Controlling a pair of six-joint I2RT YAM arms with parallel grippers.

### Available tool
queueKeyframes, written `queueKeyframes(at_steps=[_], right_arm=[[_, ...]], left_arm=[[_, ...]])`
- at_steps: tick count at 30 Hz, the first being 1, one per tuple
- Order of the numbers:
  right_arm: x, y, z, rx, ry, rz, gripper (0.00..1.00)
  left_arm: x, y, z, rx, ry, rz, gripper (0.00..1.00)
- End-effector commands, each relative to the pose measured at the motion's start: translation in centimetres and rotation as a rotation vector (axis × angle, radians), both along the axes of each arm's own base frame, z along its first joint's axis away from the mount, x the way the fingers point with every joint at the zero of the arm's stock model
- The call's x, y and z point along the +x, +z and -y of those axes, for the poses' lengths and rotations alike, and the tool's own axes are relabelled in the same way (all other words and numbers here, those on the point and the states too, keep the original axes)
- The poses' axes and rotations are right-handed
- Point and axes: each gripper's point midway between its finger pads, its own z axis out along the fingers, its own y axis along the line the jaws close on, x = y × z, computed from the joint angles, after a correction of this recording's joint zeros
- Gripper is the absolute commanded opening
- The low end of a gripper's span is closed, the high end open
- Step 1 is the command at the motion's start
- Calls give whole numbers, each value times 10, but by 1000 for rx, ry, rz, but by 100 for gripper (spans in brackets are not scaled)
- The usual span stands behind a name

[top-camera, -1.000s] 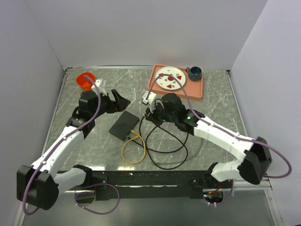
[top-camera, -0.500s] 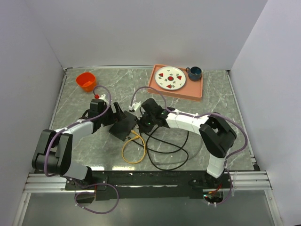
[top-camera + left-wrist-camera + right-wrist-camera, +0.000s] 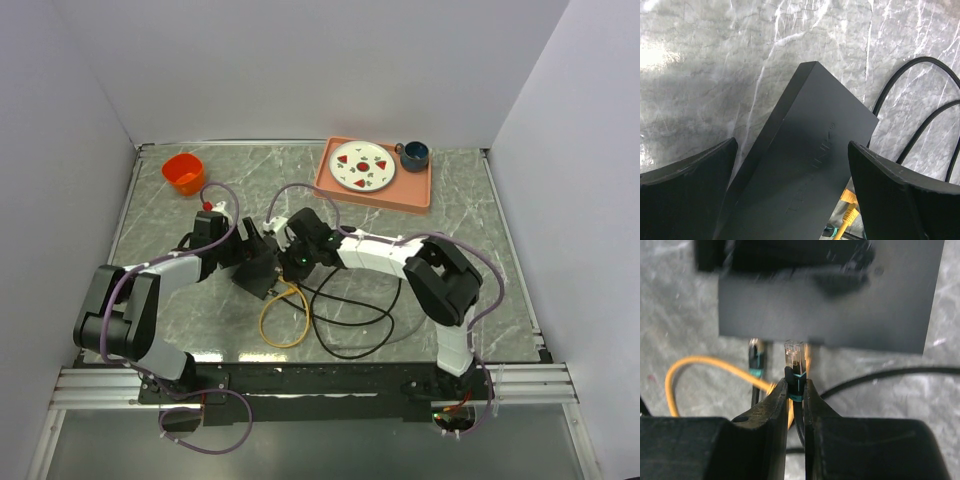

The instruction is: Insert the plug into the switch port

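The plug [image 3: 794, 356], clamped in the right fingers [image 3: 771, 407], has been brought just short of the right edge of the black switch [image 3: 805, 165] at the middle of the worktop [image 3: 450, 250], now straddled by the spread left fingers [image 3: 685, 175], so only the push into the port seems left.

Plugged black cable [image 3: 755, 365] and yellow cable [image 3: 700, 361] flank the narrow gap before the switch [image 3: 830, 305].

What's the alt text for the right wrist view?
Right gripper, jaws shut on a clear-tipped plug with a teal boot, its tip at the near edge of the black switch box, not clearly seated. A yellow cable and another black plug lie to its left.
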Motion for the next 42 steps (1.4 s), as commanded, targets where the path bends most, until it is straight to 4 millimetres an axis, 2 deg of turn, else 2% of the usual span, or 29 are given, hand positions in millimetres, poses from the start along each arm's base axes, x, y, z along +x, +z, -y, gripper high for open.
queueKeyframes(at_steps=[1, 7, 15, 17, 19, 23, 32, 37, 42], right_arm=[[16, 5, -14, 14, -50, 28, 0], [20, -8, -2, -42, -93, 30, 0], [17, -11, 9, -33, -116, 38, 0], [20, -4, 10, -17, -130, 64, 0], [18, -7, 15, -24, -139, 68, 0], [19, -4, 16, -12, -139, 77, 0], [23, -23, 24, -70, -166, 63, 0], [30, -27, 28, -93, -184, 66, 0], [28, -28, 29, -91, -172, 61, 0]], left_arm=[[9, 7, 2, -6, -17, 46, 98], [10, 6, 4, -8, -32, 40, 96], [11, 3, 6, -9, -43, 34, 96], [11, 2, 6, -9, -46, 29, 95], [11, 1, 7, -8, -49, 29, 95], [12, -1, 7, -9, -53, 22, 95], [10, -4, 7, -1, -65, 14, 95], [11, -4, 9, -5, -75, 11, 93], [11, -4, 12, -10, -86, 9, 91]])
